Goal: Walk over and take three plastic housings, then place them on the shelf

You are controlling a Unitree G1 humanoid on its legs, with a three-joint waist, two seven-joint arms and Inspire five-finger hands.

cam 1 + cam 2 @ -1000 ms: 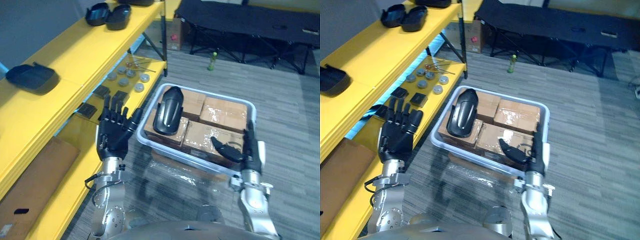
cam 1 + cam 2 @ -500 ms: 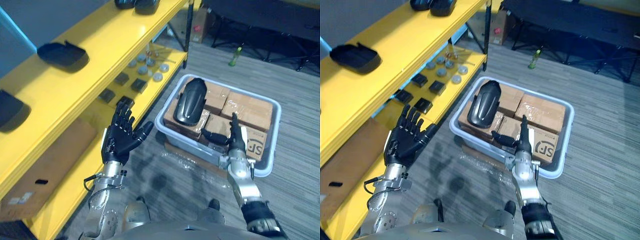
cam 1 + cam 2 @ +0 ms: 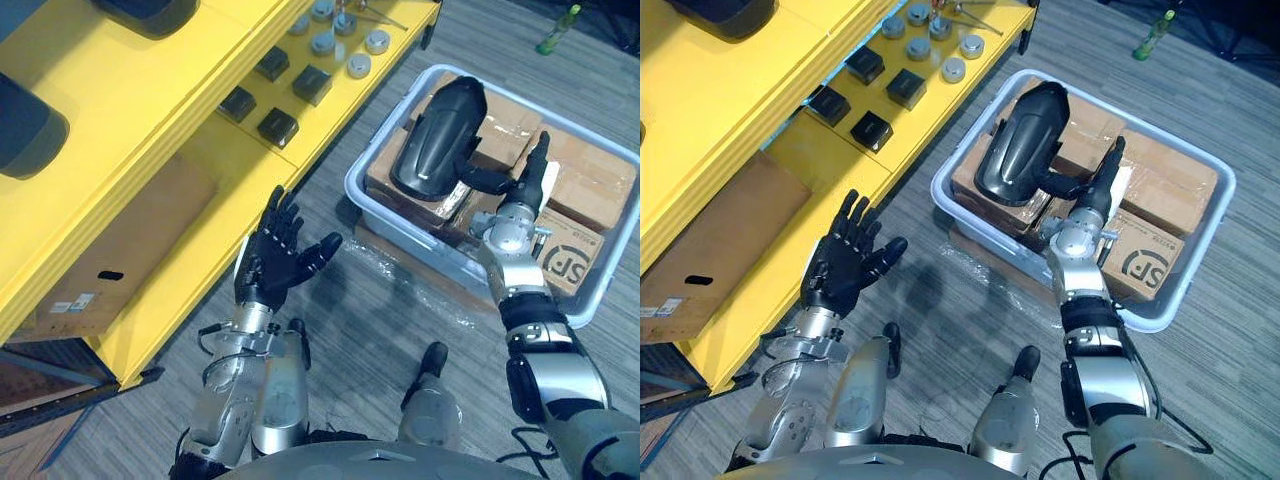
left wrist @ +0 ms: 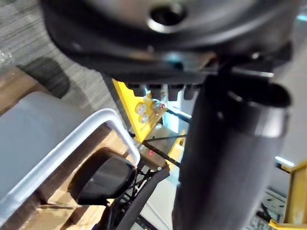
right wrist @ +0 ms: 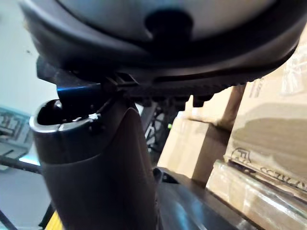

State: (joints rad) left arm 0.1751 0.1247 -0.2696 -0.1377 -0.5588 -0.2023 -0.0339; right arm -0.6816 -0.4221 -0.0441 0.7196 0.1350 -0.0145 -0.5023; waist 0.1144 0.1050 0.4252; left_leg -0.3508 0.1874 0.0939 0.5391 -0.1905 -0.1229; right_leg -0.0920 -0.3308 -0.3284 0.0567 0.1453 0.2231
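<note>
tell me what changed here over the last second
The whole view has shifted, so the camera moved. Measured against the bin, the right hand has gone from the near rim in over the cardboard boxes, up beside the black housing, fingers straight; whether it touches can't be told. Nothing was taken hold of. The left hand stays open and raised by the yellow shelf; the housing still lies on the boxes.

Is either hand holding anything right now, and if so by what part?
Nothing is held. The left hand is open above the floor; the right hand is open over the bin, thumb beside the black housing.
</note>
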